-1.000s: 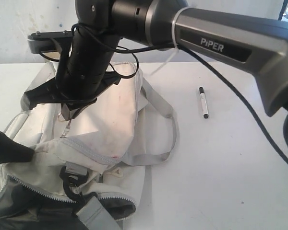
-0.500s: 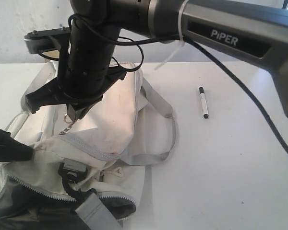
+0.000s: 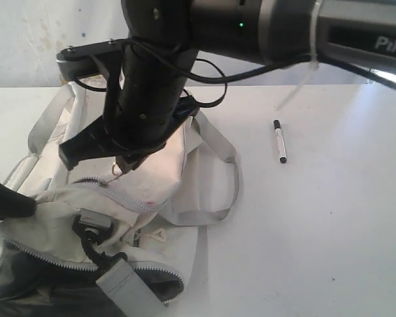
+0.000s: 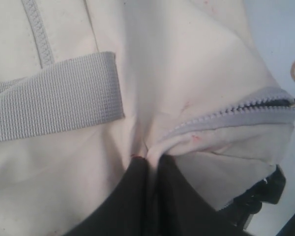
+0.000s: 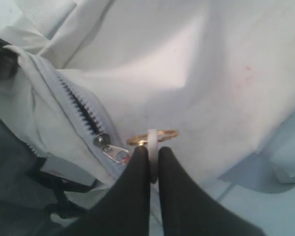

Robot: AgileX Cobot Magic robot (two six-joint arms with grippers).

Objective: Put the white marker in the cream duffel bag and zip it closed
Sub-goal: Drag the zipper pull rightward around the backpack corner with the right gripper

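The white marker [image 3: 279, 141] lies on the table right of the cream duffel bag [image 3: 162, 148], outside it. My right gripper [image 3: 123, 163] reaches across over the bag and is shut on a white tab [image 5: 151, 139] threaded through the gold ring [image 5: 162, 133] of the zipper pull [image 5: 110, 149]. My left gripper [image 3: 28, 207] at the left edge is shut on a fold of the bag's fabric [image 4: 137, 132] near the zipper end [image 4: 226, 113]. The bag's mouth gapes at the lower left, showing grey lining [image 3: 46, 284].
A grey webbing strap [image 3: 230, 173] loops onto the table toward the marker. A black buckle [image 3: 92, 239] and a grey strap end [image 3: 122, 285] hang over the open mouth. The right arm [image 3: 251, 30] spans the top of the scene. White tabletop [image 3: 317, 231] extends to the right.
My right gripper has moved right and slightly toward the front with the zipper pull, opening the zipper behind it. The left gripper keeps its hold at the left edge.
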